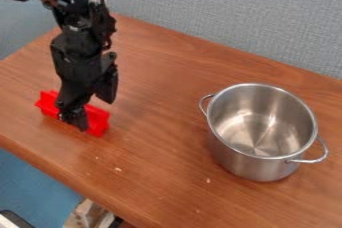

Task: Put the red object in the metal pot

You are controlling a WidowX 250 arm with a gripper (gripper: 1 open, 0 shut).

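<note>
The red object (52, 103) lies flat on the wooden table at the left, a long bright red block partly hidden behind the black fingers. My gripper (76, 118) points down over it, jaws open and straddling the block's middle, with fingertips down at the block's level. Whether the fingers touch the block cannot be told. The metal pot (265, 130) stands upright and empty at the right, shiny steel with loop handles, well apart from the gripper.
The brown wooden table (160, 82) runs diagonally; its front edge falls away at the lower left. A blue-grey wall stands behind. Bare tabletop lies between the block and the pot.
</note>
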